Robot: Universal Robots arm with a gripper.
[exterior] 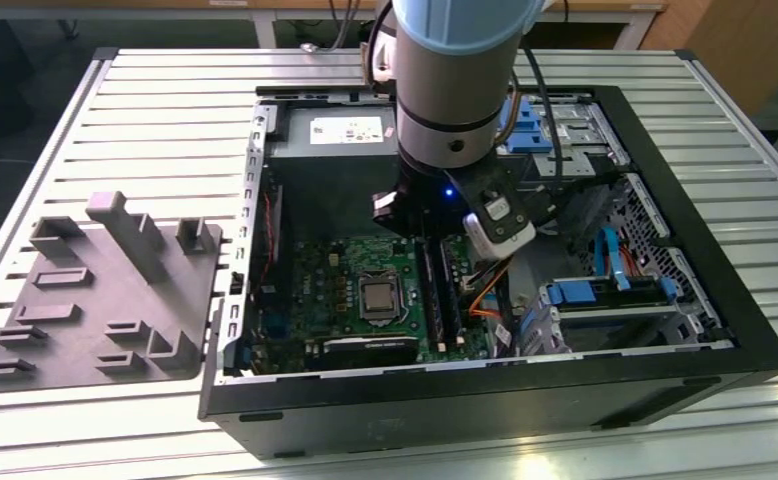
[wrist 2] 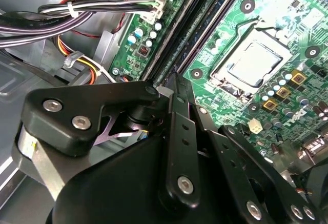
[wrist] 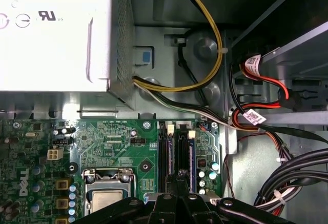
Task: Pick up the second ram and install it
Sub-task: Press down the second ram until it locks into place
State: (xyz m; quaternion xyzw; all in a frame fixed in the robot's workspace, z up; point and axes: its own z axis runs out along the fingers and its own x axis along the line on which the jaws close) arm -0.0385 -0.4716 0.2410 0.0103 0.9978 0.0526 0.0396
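Open computer case (exterior: 496, 395) lying on a slatted tabletop (exterior: 162, 90), exterior view and both wrist views.

Nearest, inside the case's front wall, lies the green motherboard (exterior: 322, 300), with its square processor socket (exterior: 380, 297) about mid-board. Toward the exterior view's right of the socket run the long black memory slots (wrist: 165, 152), lined up near to far. A dark, thin ram (exterior: 437, 292) lies along these slots, directly under the arm. Whether it is fully seated cannot be told.

The pincer (exterior: 425, 238) hangs low inside the case at the far end of the slots. In the second wrist view its tip (wrist 2: 173, 78) comes down on the slot line; in the first wrist view it (wrist: 179, 179) sits between the two slot rows. The pincer is closed; whether it has hold of the ram cannot be told.

Bundled cables (wrist: 297, 167) pass on the exterior view's right of the board. Beyond the board sits the metal power supply (exterior: 336, 125) against the far wall.

Outside the case, on the exterior view's left, a grey tray (exterior: 96, 300) with upright blocks rests on the tabletop.
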